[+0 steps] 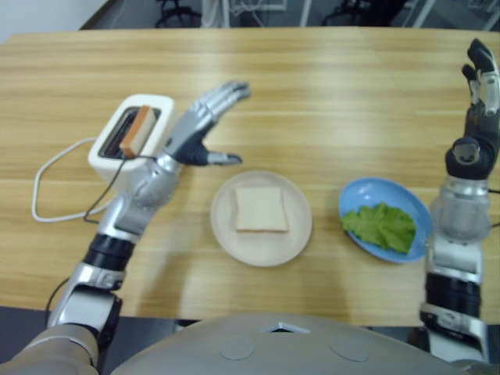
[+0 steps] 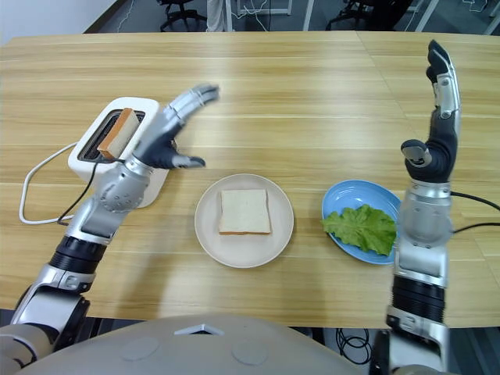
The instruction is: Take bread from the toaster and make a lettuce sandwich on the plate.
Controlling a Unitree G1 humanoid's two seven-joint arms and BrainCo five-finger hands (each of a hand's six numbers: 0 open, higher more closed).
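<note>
A round, smooth cream plate (image 2: 244,253) is sitting near the front edge of a pale wood-grain table (image 2: 312,101), with a square slice of white bread (image 2: 244,212) lying flat at the plate's centre. Right of the plate, a glossy blue oval dish (image 2: 351,195) is holding a crinkled green lettuce leaf (image 2: 361,228). Beyond that dish, the right hand (image 2: 437,101) is standing upright, fingers extended, holding nothing. Left of and beyond the plate, the left hand (image 2: 168,133) is hovering with fingers stretched out, grasping nothing, just beside a boxy white toaster (image 2: 84,162) where a browned bread slice (image 2: 119,133) is standing up from the slot.
</note>
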